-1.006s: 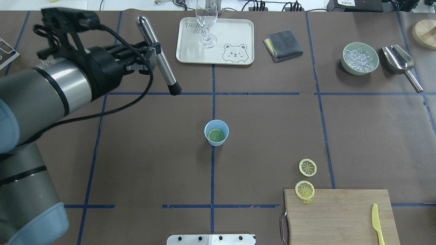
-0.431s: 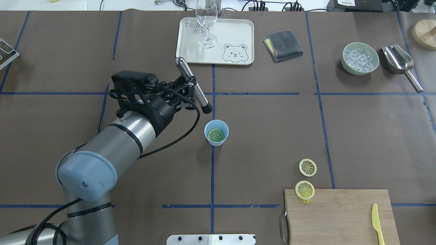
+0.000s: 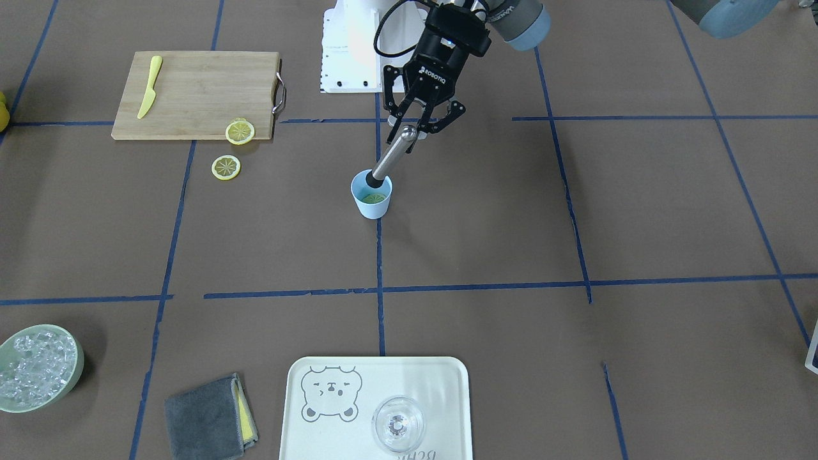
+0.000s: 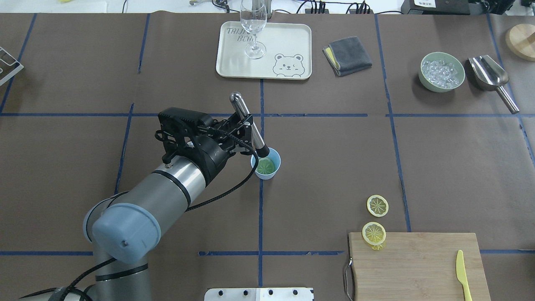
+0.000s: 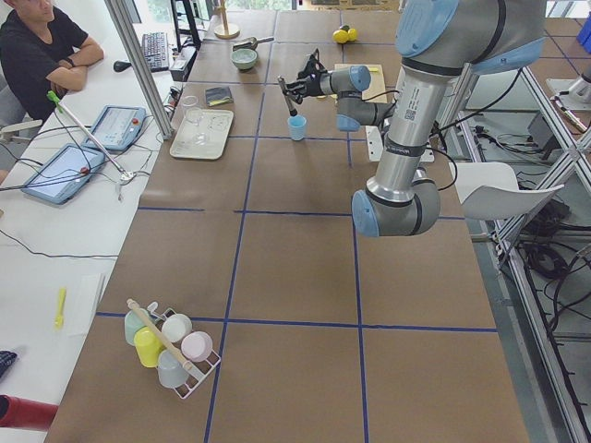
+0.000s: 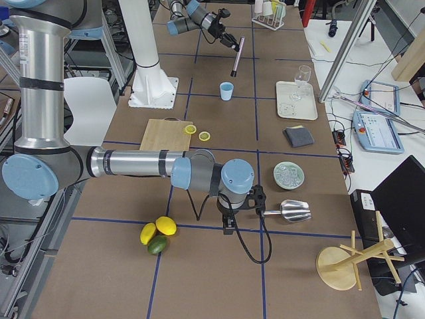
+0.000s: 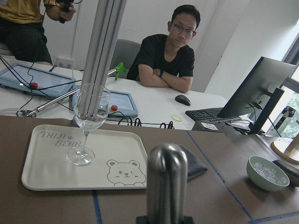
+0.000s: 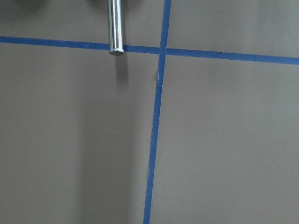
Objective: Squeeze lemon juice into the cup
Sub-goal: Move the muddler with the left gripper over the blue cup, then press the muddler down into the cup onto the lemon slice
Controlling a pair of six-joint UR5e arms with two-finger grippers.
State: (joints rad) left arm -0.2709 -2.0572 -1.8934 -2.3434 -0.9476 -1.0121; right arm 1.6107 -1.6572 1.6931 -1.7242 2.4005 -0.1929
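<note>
The light-blue cup (image 4: pixel 271 174) stands at the table's middle, with a lemon slice (image 4: pixel 267 168) lying flat inside it. It also shows in the front view (image 3: pixel 372 207). My left gripper (image 4: pixel 245 124) is shut on a steel muddler (image 4: pixel 239 103), tilted, with its black tip just above the cup's rim. Two more lemon slices lie to the right, one on the table (image 4: pixel 377 205) and one on the board's corner (image 4: pixel 373 233). My right gripper (image 6: pixel 228 224) shows only in the exterior right view, by the scoop; it is open.
A wooden cutting board (image 4: pixel 418 263) with a yellow knife (image 4: pixel 462 276) lies at the near right. At the back are a tray (image 4: pixel 288 42) with a wine glass (image 4: pixel 253 25), a grey cloth (image 4: pixel 347 55), a green ice bowl (image 4: pixel 423 79) and a steel scoop (image 4: pixel 489 75).
My left arm has swung from the far left in to the centre and lowered. The muddler's black tip has gone from well clear of the cup to just above its rim.
</note>
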